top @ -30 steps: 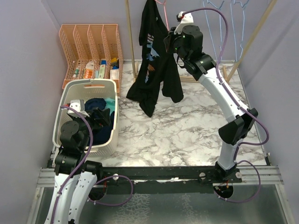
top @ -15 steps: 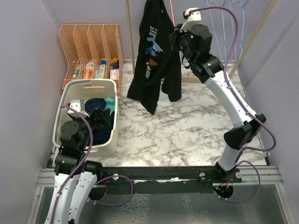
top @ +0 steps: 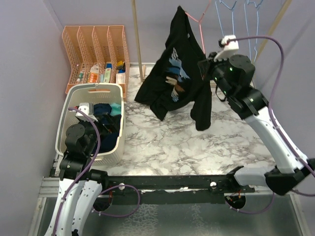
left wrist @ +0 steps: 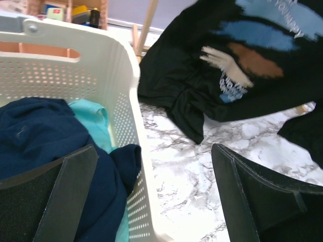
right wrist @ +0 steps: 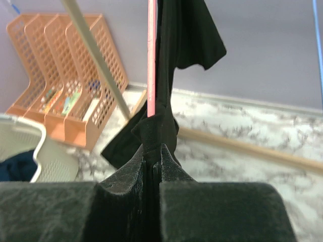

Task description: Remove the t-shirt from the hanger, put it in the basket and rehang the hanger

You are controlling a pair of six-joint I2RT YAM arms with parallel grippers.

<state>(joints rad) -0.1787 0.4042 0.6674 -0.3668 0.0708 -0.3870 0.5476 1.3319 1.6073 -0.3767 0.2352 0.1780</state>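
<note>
The black t-shirt (top: 179, 73) with a blue and brown print hangs on a pink hanger (top: 196, 19) at the back and is stretched out to the right. My right gripper (top: 206, 68) is shut on a bunch of its fabric. In the right wrist view the black cloth (right wrist: 186, 35) is pinched between my fingers (right wrist: 153, 148), just below the pink hanger arm (right wrist: 151, 55). My left gripper (left wrist: 154, 148) stands open over the right rim of the white laundry basket (left wrist: 101, 55), holding nothing. The t-shirt's hem (left wrist: 202, 101) trails on the marble beyond it.
The basket (top: 93, 89) at the left holds dark blue and teal clothes (left wrist: 35, 136). Behind it stands an orange file rack (top: 96, 49) with small items. A wooden rack post (top: 137, 39) rises at the back. Blue wire hangers (top: 236, 12) hang at the upper right.
My right gripper has swung right and nearer with the t-shirt, dragging shirt and pink hanger sideways. The left jaws have opened a little wider above the basket.
</note>
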